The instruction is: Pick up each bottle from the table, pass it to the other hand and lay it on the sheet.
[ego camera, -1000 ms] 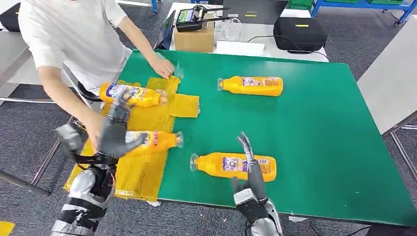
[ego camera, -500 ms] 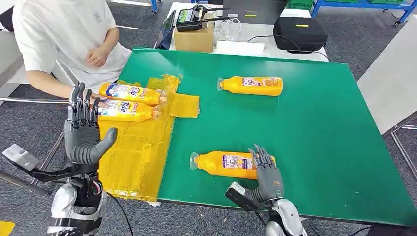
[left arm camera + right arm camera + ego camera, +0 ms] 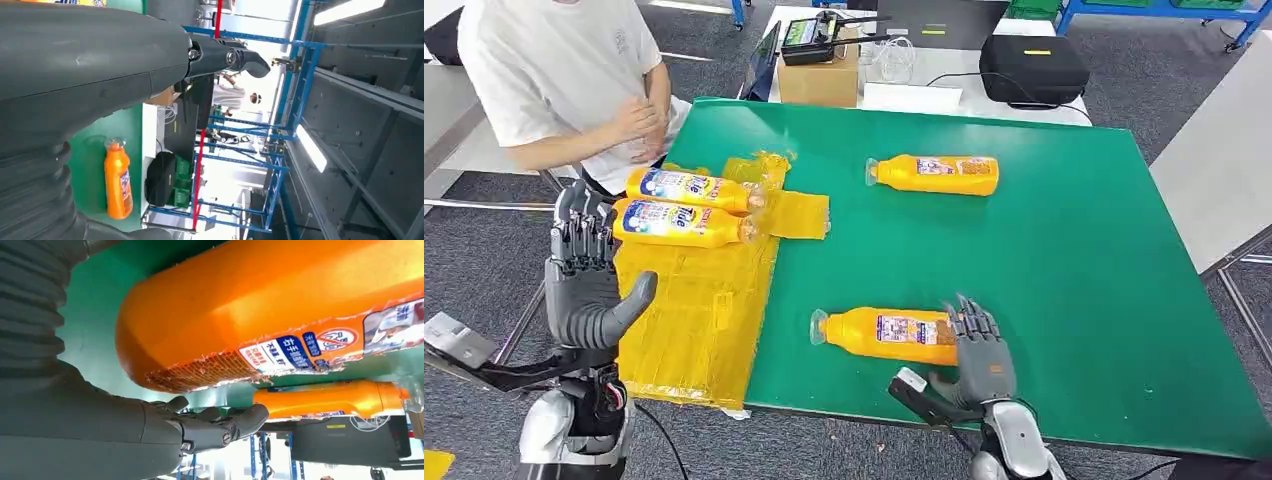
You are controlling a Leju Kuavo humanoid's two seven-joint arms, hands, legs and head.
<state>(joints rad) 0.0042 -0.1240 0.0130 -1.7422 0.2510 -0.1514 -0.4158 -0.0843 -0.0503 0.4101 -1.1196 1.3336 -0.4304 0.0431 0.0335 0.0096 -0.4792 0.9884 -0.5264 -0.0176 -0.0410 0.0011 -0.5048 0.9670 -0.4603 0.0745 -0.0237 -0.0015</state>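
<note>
Two orange bottles (image 3: 689,188) (image 3: 679,222) lie side by side at the far end of the yellow sheet (image 3: 704,320). A third orange bottle (image 3: 889,335) lies near the table's front edge, its cap pointing left. My right hand (image 3: 979,355) stands open at that bottle's base end, fingers spread; the bottle's base (image 3: 260,305) looms close beside the right hand (image 3: 215,425) in the right wrist view. A fourth bottle (image 3: 934,173) (image 3: 118,180) (image 3: 330,397) lies farther back. My left hand (image 3: 584,275) is raised, open and empty, left of the sheet.
A person in a white shirt (image 3: 564,70) sits at the green table's (image 3: 1074,260) far left corner, hands drawn to the chest. Behind the table are a cardboard box (image 3: 822,75) and a black bag (image 3: 1034,68). A grey table (image 3: 1224,170) stands to the right.
My left hand let go of the bottle it held over the sheet; that bottle now lies beside the first one. The person's hands withdrew. My right hand moved to the near bottle's base.
</note>
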